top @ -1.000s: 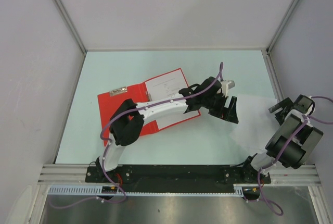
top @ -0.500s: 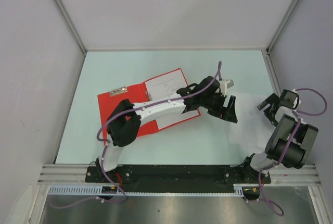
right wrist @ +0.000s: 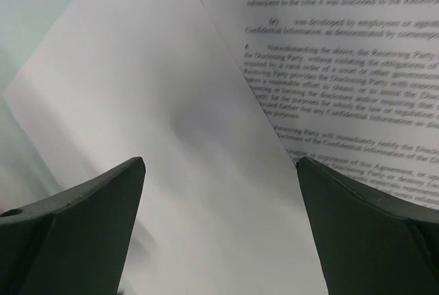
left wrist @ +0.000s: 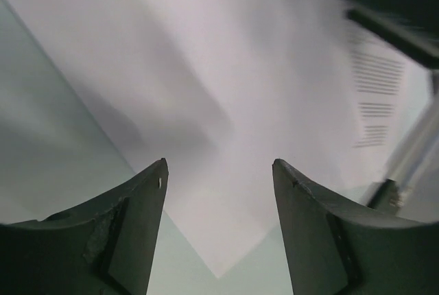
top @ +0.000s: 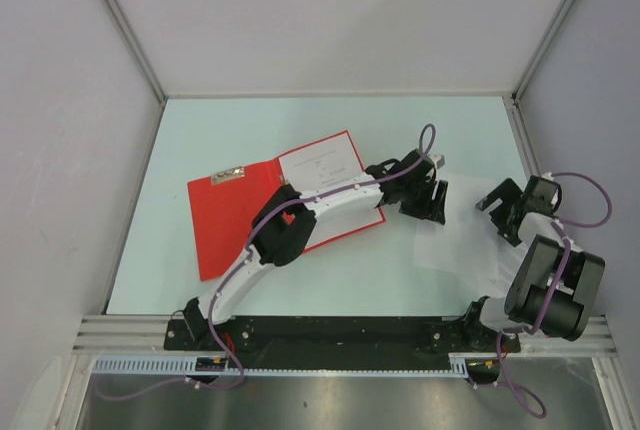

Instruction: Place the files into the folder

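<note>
From above, the folder [top: 235,225] lies open and flat on the worktop [top: 250,130], one sheet on its right half, I judge so that more can slide in. The loose files [top: 455,250] lie just right of it, between my two tools. My left arm reaches out across the folder, wrist tipped down, left tool [top: 430,208] at the files' far-left edge. My right arm is folded, right tool [top: 497,210] at their far-right edge.

Left wrist: my left tool [left wrist: 219,164] is spread, nothing between its fingers, low over a corner of the files [left wrist: 226,103], probably to pinch it.

Right wrist: my right tool [right wrist: 221,161] is spread wide and empty, above overlapping files [right wrist: 343,68].
</note>
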{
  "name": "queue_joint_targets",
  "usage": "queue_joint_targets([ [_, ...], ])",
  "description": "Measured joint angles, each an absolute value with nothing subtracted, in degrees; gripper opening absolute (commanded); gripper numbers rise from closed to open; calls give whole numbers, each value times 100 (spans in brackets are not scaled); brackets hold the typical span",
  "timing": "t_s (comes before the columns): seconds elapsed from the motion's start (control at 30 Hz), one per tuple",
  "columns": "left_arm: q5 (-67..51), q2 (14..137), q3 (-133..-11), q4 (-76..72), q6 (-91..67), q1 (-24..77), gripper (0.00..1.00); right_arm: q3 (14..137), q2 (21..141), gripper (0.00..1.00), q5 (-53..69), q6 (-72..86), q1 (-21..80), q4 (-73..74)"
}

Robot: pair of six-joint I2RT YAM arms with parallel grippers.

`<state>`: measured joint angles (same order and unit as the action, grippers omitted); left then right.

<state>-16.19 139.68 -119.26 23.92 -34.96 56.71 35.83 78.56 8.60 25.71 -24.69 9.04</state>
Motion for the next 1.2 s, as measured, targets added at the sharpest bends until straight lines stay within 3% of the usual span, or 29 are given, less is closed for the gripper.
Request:
queue_joint_targets([
  [0.47, -1179, 14022, -11522, 2158, -3924, 5592, 66, 3577, 7957, 100, 1184, 2440, -1879, 731],
  [0.8, -1347, 13926, -11262, 1865, -4053, 5529, 66, 3557, 8097, 100, 2237, 2394, -1793, 495],
  [1.2, -1588, 13850, -11008, 1553, -4058, 5408, 66, 3037, 7273, 100, 3105, 2436, -2206, 1411],
])
